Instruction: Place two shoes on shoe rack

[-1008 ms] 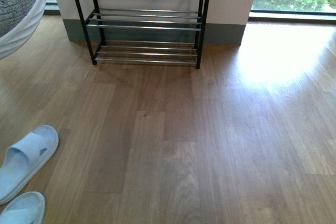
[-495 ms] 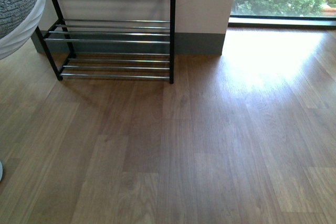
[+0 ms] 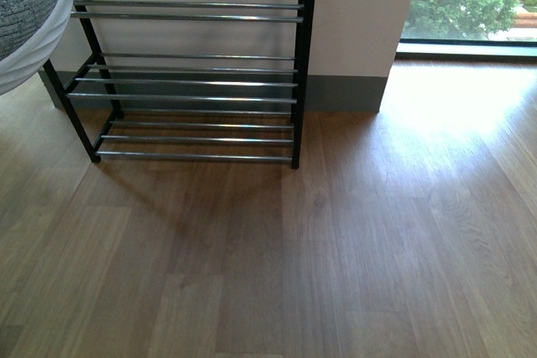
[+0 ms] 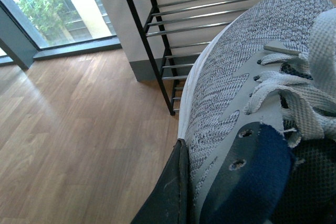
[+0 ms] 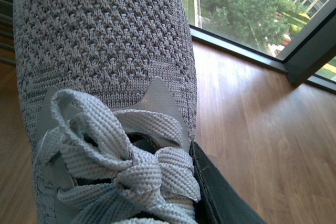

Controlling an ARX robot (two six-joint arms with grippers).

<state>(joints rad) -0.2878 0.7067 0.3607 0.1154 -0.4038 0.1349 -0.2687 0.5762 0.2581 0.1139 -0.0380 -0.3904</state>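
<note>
Left gripper (image 4: pixel 174 186) is clamped on the left shoe (image 4: pixel 231 82), one dark finger on its sidewall and the other hidden. The right gripper (image 5: pixel 216 188) grips the right shoe (image 5: pixel 100 40) the same way. Both shoes are off the floor (image 3: pixel 336 249), with the shoe rack (image 3: pixel 193 80) ahead of the left toe. Compared with 0.5 s ago, the rack sits further right and lower in the front view.

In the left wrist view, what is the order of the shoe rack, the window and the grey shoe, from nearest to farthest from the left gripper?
1. Grey shoe: held in the left gripper, touching its finger.
2. Shoe rack: just beyond the shoe's toe, standing against the wall.
3. Window: farthest, past the wall corner beside the rack.
</note>
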